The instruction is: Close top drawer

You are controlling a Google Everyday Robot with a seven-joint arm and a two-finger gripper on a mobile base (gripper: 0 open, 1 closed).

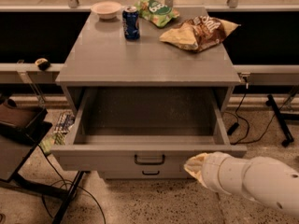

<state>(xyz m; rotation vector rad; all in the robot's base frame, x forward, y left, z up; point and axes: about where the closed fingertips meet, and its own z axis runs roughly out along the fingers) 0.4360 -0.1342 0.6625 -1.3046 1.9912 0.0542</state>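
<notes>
The top drawer (107, 158) stands pulled out of the grey cabinet (149, 59), its speckled grey inside (149, 113) showing and holding nothing. Its small black bar handle (149, 159) sits mid-front. My gripper (193, 165) is at the end of the white arm (252, 178), which comes in from the lower right. The gripper sits right against the drawer's front panel, to the right of the handle. A lower drawer's handle (150, 172) shows just under the top one.
On the cabinet top are a white bowl (106, 9), a blue can (131, 22), a green chip bag (156, 10) and a brown chip bag (198, 31). A dark stand (21, 125) is at left. Cables (240, 120) and a black leg (279, 120) lie at right.
</notes>
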